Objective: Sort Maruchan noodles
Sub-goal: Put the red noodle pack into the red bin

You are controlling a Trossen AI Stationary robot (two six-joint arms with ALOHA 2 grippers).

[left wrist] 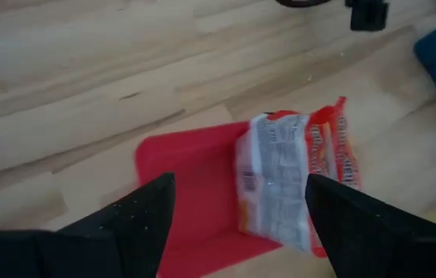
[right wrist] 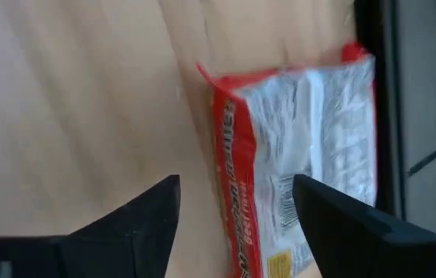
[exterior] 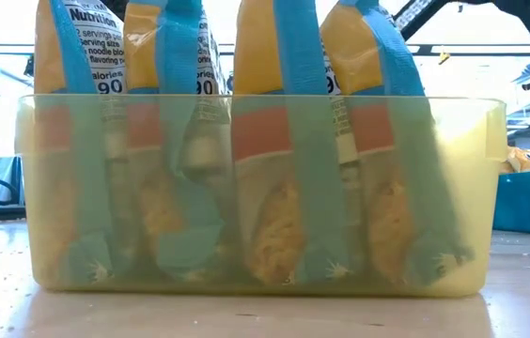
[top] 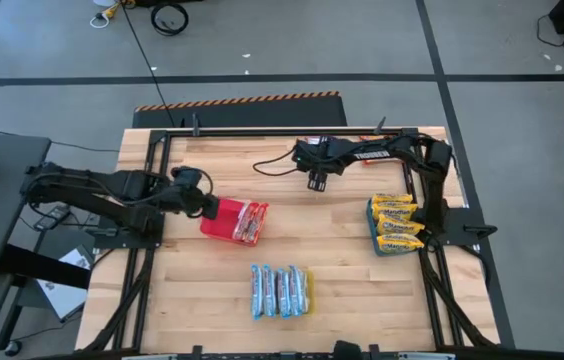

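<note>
My left gripper (top: 207, 203) (left wrist: 241, 208) is open over the left side of a red tray (top: 220, 222) (left wrist: 191, 174). Red Maruchan noodle packets (top: 250, 222) (left wrist: 295, 174) lie in that tray, and the fingers hang clear of them. My right gripper (top: 316, 183) (right wrist: 233, 208) is open near the table's far edge. It hangs over a single red packet (right wrist: 303, 147) that lies flat on the wood beside the black frame rail. Whether its fingers touch this packet cannot be told.
A blue tray (top: 374, 225) at the right holds yellow packets (top: 395, 222). A yellow tray (top: 308, 290) (exterior: 246, 99) near the front edge holds blue packets (top: 277, 291) standing on end. Bare wood lies between the trays. Black frame rails run along the table's edges.
</note>
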